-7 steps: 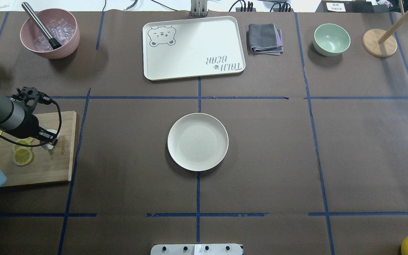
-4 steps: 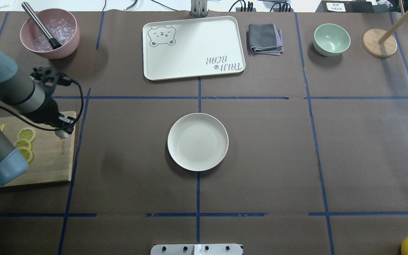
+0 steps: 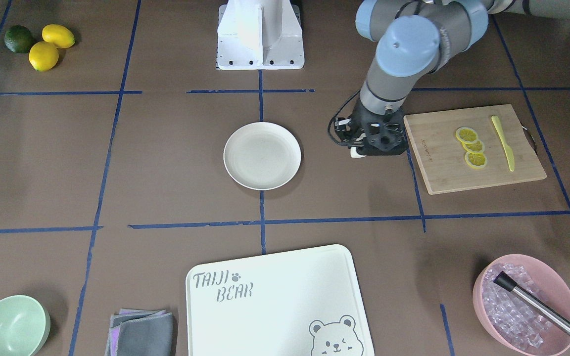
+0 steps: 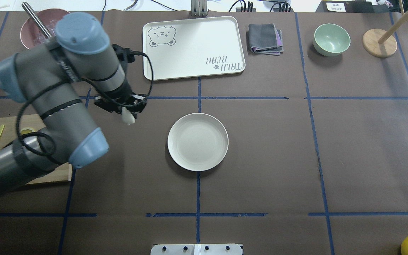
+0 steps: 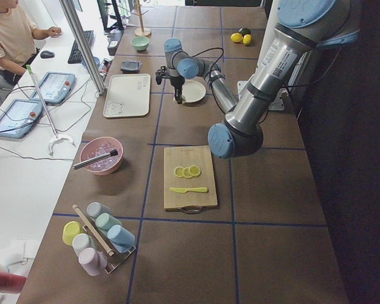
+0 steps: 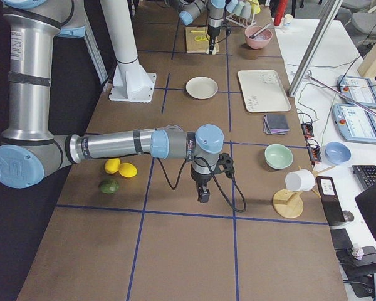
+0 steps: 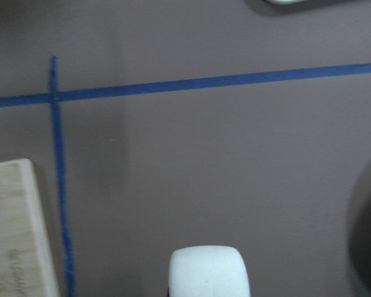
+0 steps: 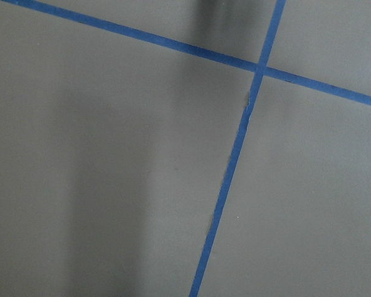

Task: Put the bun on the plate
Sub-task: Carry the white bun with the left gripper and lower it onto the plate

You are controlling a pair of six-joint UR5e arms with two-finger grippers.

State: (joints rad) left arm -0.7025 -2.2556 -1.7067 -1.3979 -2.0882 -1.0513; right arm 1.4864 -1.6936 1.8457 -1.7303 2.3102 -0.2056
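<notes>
The bun [image 4: 128, 119], a small smooth white lump, hangs in my left gripper [image 4: 127, 115], which is shut on it above the brown table. The pair is left of the plate [image 4: 197, 141], roughly a plate's width from its rim. In the front-facing view the bun [image 3: 356, 152] peeks out under the black gripper [image 3: 362, 150], between the plate [image 3: 262, 155] and the cutting board. The left wrist view shows the bun [image 7: 209, 272] at bottom centre. My right gripper [image 6: 203, 195] shows only in the exterior right view, far from the plate; I cannot tell if it is open.
A wooden cutting board [image 3: 438, 168] with lemon slices [image 3: 470, 146] and a yellow knife [image 3: 503, 143] lies behind the left arm. The bear-printed tray [image 4: 193, 47], folded cloth [image 4: 265, 38], mint bowl [image 4: 331, 39], pink ice bowl [image 3: 525, 306] and wooden stand [image 4: 379, 42] line the far edge.
The left arm has swung from over the cutting board rightward and across the blue line toward the plate, carrying the bun with it.
</notes>
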